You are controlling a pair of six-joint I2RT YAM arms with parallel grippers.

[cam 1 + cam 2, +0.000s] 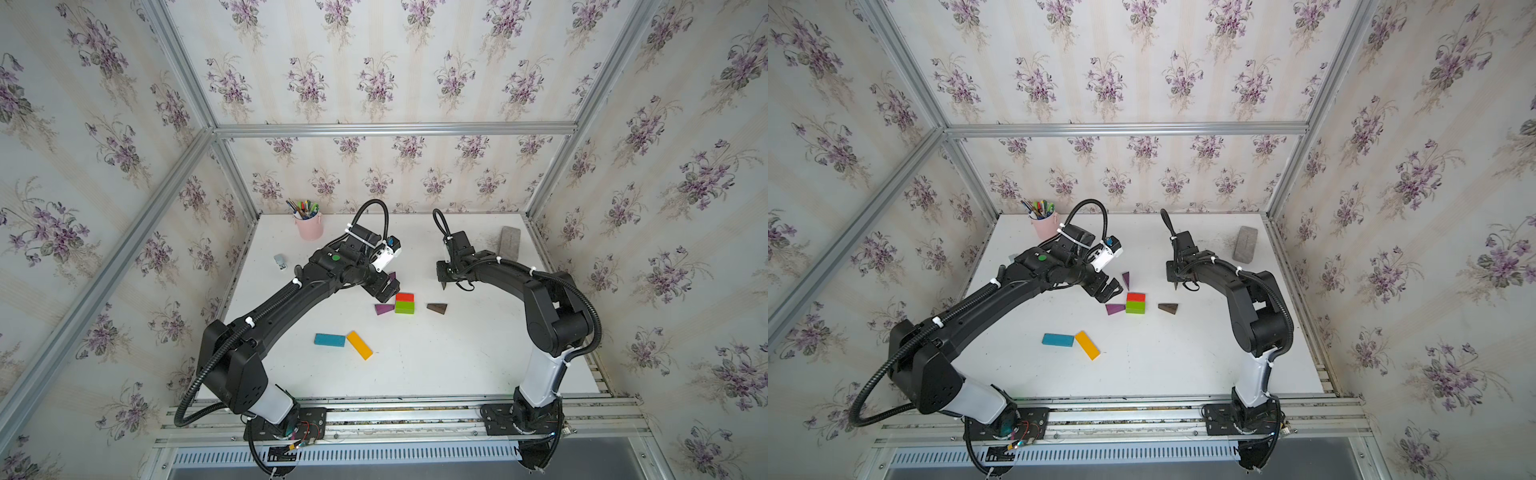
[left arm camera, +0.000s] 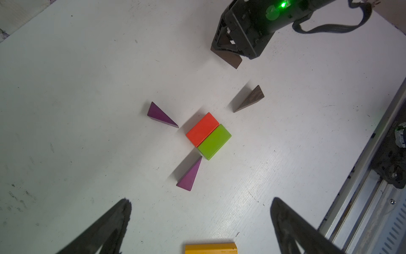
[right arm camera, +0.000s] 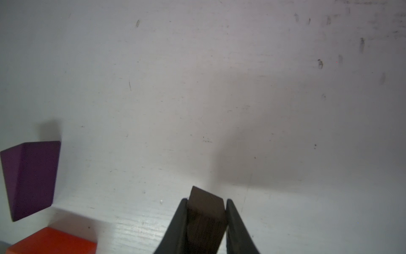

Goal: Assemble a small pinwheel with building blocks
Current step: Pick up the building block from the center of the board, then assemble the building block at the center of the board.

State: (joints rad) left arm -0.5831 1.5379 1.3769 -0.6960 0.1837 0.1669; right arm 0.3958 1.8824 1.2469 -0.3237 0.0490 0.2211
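Red block (image 1: 404, 296) flush against green block (image 1: 404, 307) at the middle of the white table (image 1: 457, 365), long faces touching, red on the 12 o'clock side. At 9 o'clock of that pair, a purple wedge (image 1: 384, 309) lying flat, thin end just beside the green block's corner. At 11 o'clock, a second purple wedge (image 1: 1126, 281), near the red block but apart from it, partly hidden by the left arm in a top view. At 3 o'clock, across a clear gap, a dark brown wedge (image 1: 437, 308) lying flat, thin end toward the pair. Toward 8 o'clock, well apart, a blue bar (image 1: 330, 340), and at 7 o'clock a yellow bar (image 1: 360, 345), slanted, one end just beside the blue bar's end. Left gripper (image 1: 1108, 291) at 10 o'clock of the pair, above the table, spread wide, nothing between its fingers (image 2: 118, 217). Right gripper (image 1: 444, 286) at 2 o'clock, aimed downward, clamped on a second dark brown wedge (image 3: 206, 211), both fingers pressed against its flat sides, point downward; contact with the table not discernible. At the table's far edge, a pink pen cup (image 1: 309, 226) toward 11 o'clock and a grey slab (image 1: 509, 241) toward 1 o'clock.
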